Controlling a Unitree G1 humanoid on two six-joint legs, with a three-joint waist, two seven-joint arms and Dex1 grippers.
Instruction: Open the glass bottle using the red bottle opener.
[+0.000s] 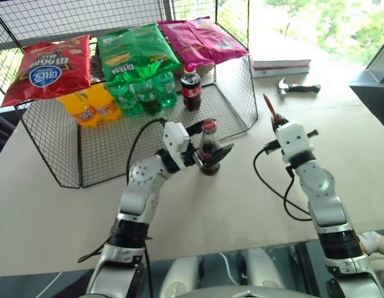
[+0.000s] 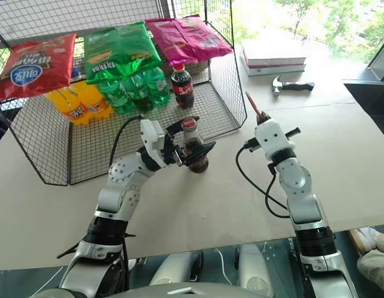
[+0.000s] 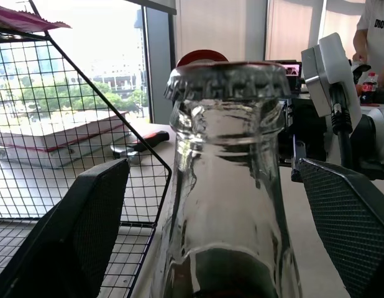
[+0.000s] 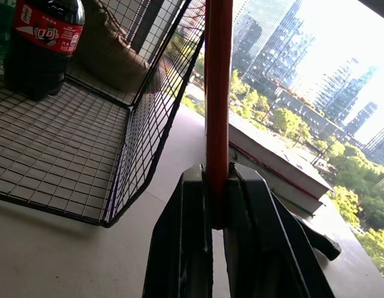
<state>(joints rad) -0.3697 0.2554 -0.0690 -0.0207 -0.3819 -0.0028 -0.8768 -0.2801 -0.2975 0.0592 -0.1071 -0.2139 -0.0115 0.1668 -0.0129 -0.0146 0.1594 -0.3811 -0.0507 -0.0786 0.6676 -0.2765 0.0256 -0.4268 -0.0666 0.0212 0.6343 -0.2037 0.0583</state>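
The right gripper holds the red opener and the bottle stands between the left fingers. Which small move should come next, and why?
Probably closing the left gripper on the glass bottle: its fingers stand open on either side of the neck, not touching the glass. The cap is still on, and the red bottle opener, clamped in the right gripper, is still off to the side, so steadying comes first.

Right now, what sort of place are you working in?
Probably an upper-floor office or lab by big windows: city towers and trees outside, stacked books on the table, and a wire basket of snacks set out as props.
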